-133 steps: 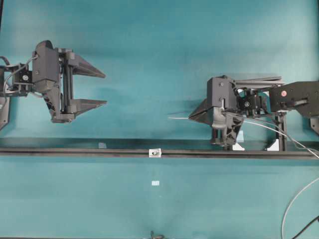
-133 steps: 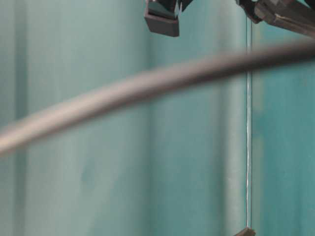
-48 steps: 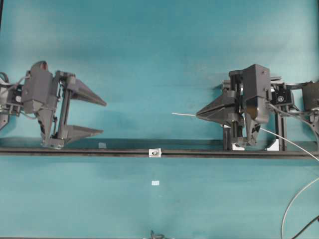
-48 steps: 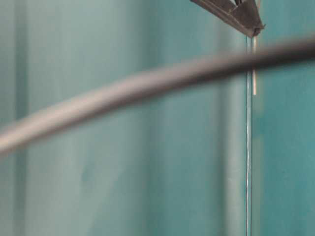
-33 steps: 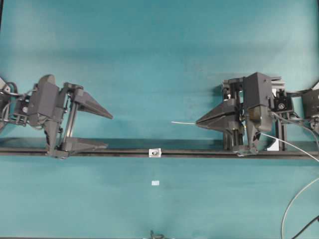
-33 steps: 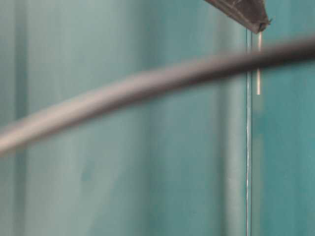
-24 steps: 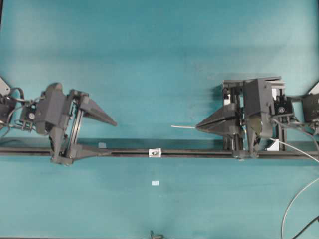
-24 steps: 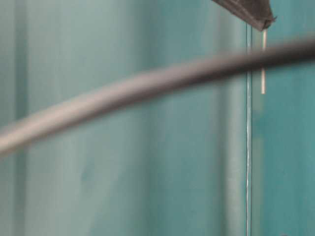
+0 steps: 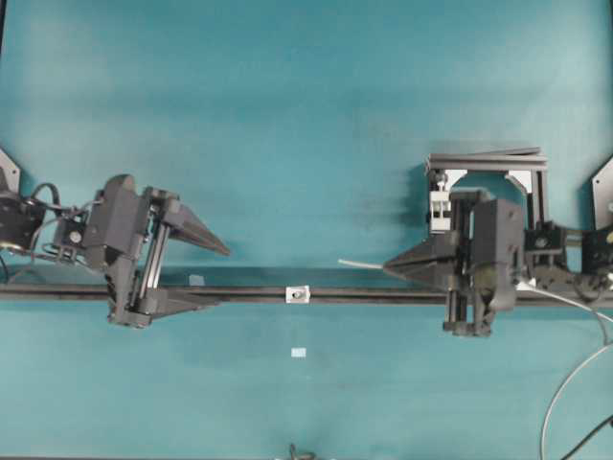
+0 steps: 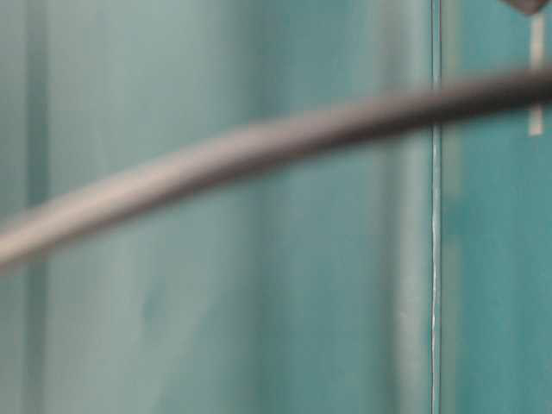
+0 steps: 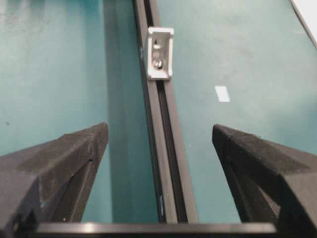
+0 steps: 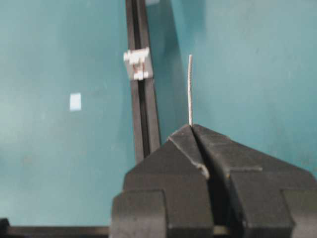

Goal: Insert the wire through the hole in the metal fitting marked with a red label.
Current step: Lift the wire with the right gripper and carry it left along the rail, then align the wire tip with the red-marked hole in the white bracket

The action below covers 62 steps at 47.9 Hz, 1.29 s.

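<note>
1. Overhead, the left gripper [image 9: 216, 276] sits at the left of the teal table [image 9: 306, 115]; its jaws stand wide apart and hold nothing; one finger lies over the rail [image 9: 383, 295], the other on the far side of it.
2. In the left wrist view the two fingers [image 11: 74, 148] straddle the rail [image 11: 166, 148], one on each side, apart from it; the fitting [image 11: 160, 53] sits on the rail ahead, between them in line but well apart.
3. The right gripper [image 9: 387, 267] is at the right, just on the far side of the rail; its jaws are pressed together on the wire [image 9: 359, 263].
4. A short straight end of wire sticks out of the fingertips toward the left, a little beyond the rail's far edge; it stops short of the fitting [image 9: 300, 293], near it but not touching.
5. In the right wrist view the wire [image 12: 190, 89] stands straight out of the closed gripper [image 12: 191, 126], beside the rail [image 12: 143, 124], right of the fitting [image 12: 137, 63]; the hole is too small to make out there.
6. The rest of the wire trails off the right gripper's back toward the table's right edge; a black frame [image 9: 487, 158] stands behind that gripper.
7. A small white tag [image 9: 299, 353] lies on the table on the near side of the fitting.
8. The table-level view is blurred; a thick grey cable [image 10: 259, 147] crosses it, and the wire end [image 10: 536, 86] shows at top right.
</note>
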Each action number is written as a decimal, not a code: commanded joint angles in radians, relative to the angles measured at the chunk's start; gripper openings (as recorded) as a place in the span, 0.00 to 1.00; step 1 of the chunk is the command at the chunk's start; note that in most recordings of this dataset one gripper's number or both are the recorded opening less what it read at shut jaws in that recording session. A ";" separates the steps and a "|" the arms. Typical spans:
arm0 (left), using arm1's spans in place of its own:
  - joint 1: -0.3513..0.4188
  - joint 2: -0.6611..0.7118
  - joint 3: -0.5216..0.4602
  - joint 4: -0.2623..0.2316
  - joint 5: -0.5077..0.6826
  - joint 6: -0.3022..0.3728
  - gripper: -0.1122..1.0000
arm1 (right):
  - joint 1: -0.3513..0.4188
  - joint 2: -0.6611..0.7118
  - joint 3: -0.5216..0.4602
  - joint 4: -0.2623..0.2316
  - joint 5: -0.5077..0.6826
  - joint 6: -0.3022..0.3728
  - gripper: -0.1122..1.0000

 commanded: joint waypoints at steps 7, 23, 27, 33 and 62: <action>-0.006 0.069 -0.021 -0.002 -0.094 -0.011 0.69 | 0.028 0.032 -0.041 0.006 -0.012 -0.002 0.11; -0.008 0.104 -0.041 -0.002 -0.103 0.006 0.69 | 0.035 0.094 -0.057 -0.008 -0.018 -0.008 0.11; -0.009 0.112 -0.049 -0.002 -0.101 0.020 0.69 | 0.035 0.103 -0.058 -0.021 -0.020 -0.009 0.11; -0.009 0.118 -0.061 -0.002 -0.095 0.049 0.69 | 0.037 0.112 -0.060 -0.046 -0.020 -0.011 0.11; -0.021 0.091 -0.101 -0.002 0.003 0.095 0.60 | 0.037 0.164 -0.086 -0.084 -0.046 -0.012 0.11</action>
